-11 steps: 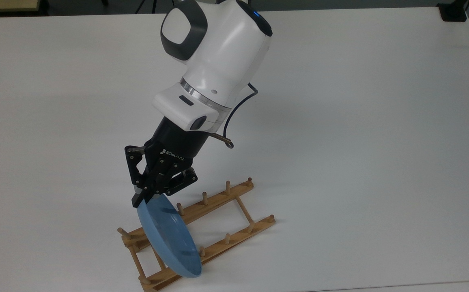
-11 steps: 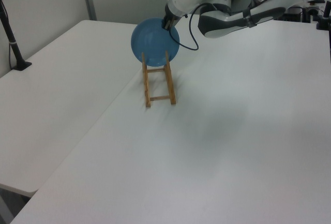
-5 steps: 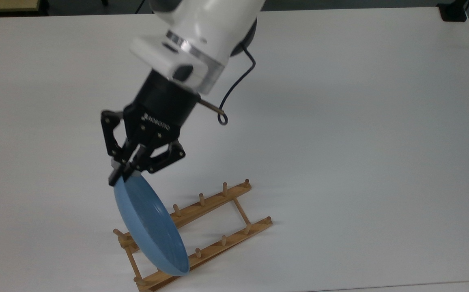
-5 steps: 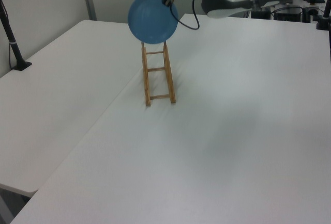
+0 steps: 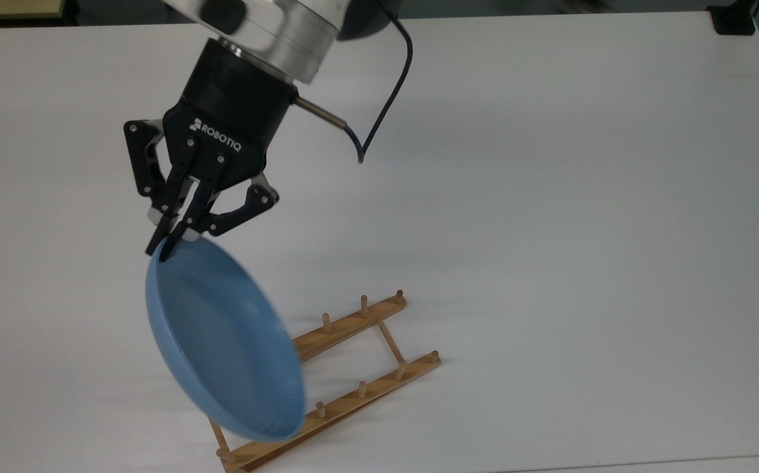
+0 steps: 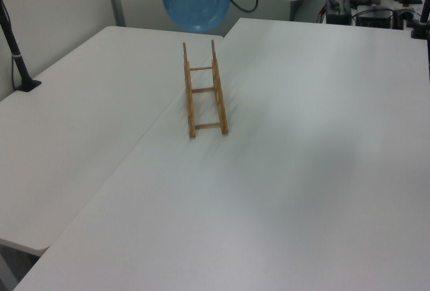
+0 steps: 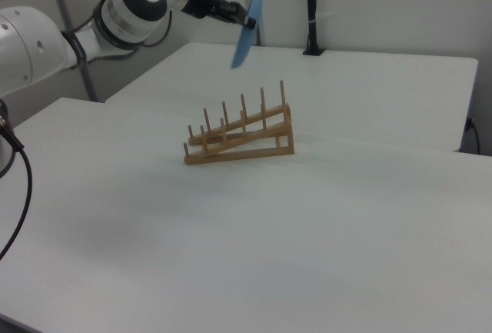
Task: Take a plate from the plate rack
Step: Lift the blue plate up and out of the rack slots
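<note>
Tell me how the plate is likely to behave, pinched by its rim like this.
The gripper pinches only the top rim, so the plate may swing or pivot. It hangs edge-on without sagging, so probably stiff. Its matte surface probably grips fairly well.

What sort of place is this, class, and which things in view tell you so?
Probably a robotics lab. A robot arm's gripper holds a plate above a rack on bare white tables, with a clamped pole and cluttered equipment behind.
</note>
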Robot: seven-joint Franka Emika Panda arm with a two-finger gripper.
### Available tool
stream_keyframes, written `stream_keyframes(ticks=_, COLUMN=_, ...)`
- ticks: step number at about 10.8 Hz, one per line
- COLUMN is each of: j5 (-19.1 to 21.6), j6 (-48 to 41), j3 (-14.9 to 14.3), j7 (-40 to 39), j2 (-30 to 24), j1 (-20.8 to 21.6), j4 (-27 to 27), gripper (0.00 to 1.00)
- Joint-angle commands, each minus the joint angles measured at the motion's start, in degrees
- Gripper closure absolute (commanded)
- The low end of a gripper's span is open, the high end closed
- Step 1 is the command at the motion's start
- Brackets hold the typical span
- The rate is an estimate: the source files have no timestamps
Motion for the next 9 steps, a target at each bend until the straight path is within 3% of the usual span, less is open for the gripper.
stream_keyframes(ticks=1, j5=21.28, j6=2.34, j3=2.87, j7=1.87, j2=-9.38, j1=-2.07, j4=-13.38, gripper=1.00)
stream_keyframes(ticks=3, j5=33.42, j6=-5.16, j3=4.70, j7=-4.15, j2=-11.94, j1=-3.65, j4=-18.67, gripper=1.00)
stream_keyframes(ticks=5, j5=47.83, j6=-21.13, j3=5.24, j7=-22.90, j2=-11.86, j1=-5.49, j4=-20.44, gripper=1.00)
stream_keyframes(ticks=6, j5=50.60, j6=-27.91, j3=5.07, j7=-29.70, j2=-11.94, j1=-6.20, j4=-20.79, gripper=1.00)
stream_keyframes(ticks=9, j5=49.93, j6=-37.37, j3=4.62, j7=-42.91, j2=-12.21, j1=-7.69, j4=-25.17, gripper=1.00)
